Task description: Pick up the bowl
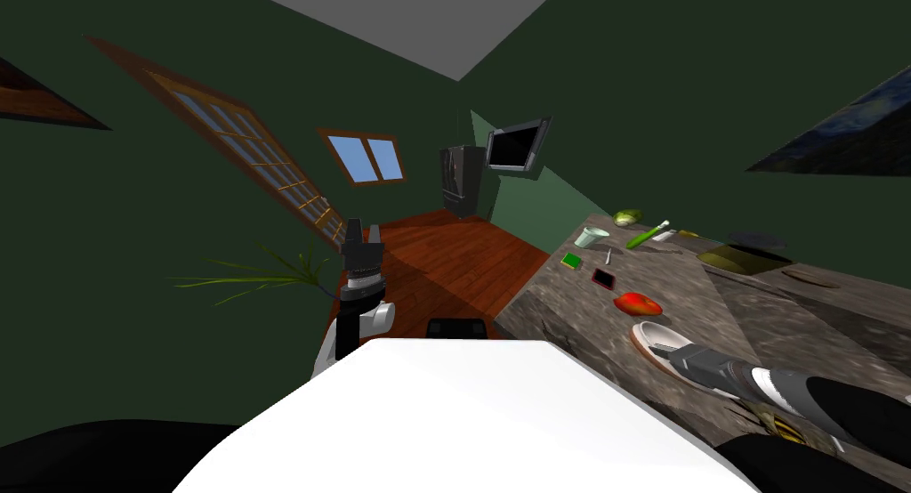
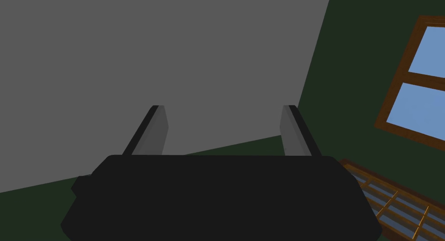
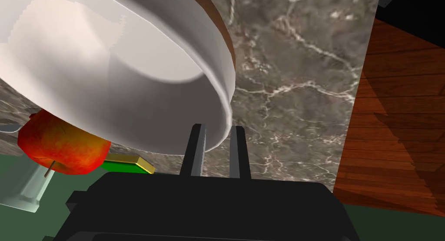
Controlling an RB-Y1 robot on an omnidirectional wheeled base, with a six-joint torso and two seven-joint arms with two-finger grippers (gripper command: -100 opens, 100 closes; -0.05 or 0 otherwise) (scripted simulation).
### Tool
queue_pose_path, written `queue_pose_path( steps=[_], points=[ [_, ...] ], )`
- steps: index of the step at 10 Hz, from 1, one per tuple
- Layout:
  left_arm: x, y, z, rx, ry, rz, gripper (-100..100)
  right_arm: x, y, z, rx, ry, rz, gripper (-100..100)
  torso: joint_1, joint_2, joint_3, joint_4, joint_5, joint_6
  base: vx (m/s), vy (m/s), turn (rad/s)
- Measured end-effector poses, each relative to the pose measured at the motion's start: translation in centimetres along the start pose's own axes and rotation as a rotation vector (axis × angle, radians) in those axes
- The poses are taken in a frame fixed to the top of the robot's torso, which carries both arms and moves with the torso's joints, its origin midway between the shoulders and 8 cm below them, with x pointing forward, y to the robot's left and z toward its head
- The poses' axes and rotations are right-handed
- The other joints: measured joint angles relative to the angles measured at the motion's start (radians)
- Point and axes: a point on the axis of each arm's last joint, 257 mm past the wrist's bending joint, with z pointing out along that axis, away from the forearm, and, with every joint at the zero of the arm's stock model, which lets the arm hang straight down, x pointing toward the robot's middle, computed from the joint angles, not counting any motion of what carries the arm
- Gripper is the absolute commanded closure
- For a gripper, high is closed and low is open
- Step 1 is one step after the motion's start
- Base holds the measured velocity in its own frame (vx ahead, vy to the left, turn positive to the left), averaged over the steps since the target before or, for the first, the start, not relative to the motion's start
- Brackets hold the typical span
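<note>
The right gripper (image 3: 217, 129) has the near wall of the bowl (image 3: 130, 77) between its two fingers, and the bowl spreads ahead of it over the countertop (image 3: 295, 77). Beyond the bowl from that gripper, the apple (image 3: 61, 147) lies on the countertop, with a small flat box (image 3: 124, 164) and a cup (image 3: 26, 190) farther on behind it. The left gripper (image 1: 363, 234) stands well apart from all of these, off the countertop's edge and above the floor (image 1: 445, 256).
</note>
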Motion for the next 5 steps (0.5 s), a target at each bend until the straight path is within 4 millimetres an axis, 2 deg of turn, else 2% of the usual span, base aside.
queue_pose_path(
  steps=[1, 2, 3, 5],
  points=[
    [0.0, 0.0, 0.0, 0.0, 0.0, 0.0, 0, 0.0, 0.0, 0.0, 0.0, 0.0, 0.001, 100, 0.0, 0.0, 0.0, 0.0, 0.0, 0.0, 0.0, 0.0, 0.0],
    [0.0, 0.0, 0.0, 0.0, 0.0, 0.0, 0, 0.0, 0.0, 0.0, 0.0, 0.0, 0.001, 0, 0.0, 0.0, 0.0, 0.0, 0.0, 0.0, 0.0, 0.0, 0.0],
    [0.0, 0.0, 0.0, 0.0, 0.0, 0.0, 0, 0.0, 0.0, 0.0, 0.001, 0.0, 0.001, 100, 0.0, 0.0, 0.0, 0.0, 0.0, 0.0, -0.043, 0.025, -0.101],
    [0.0, 0.0, 0.0, 0.0, 0.0, 0.0, 0, -1.4, -0.8, -0.5, -0.004, -0.004, -0.016, 100, 0.003, 0.004, 0.002, 0.001, 0.001, 0.0, -0.054, 0.027, -0.106]
  ],
)
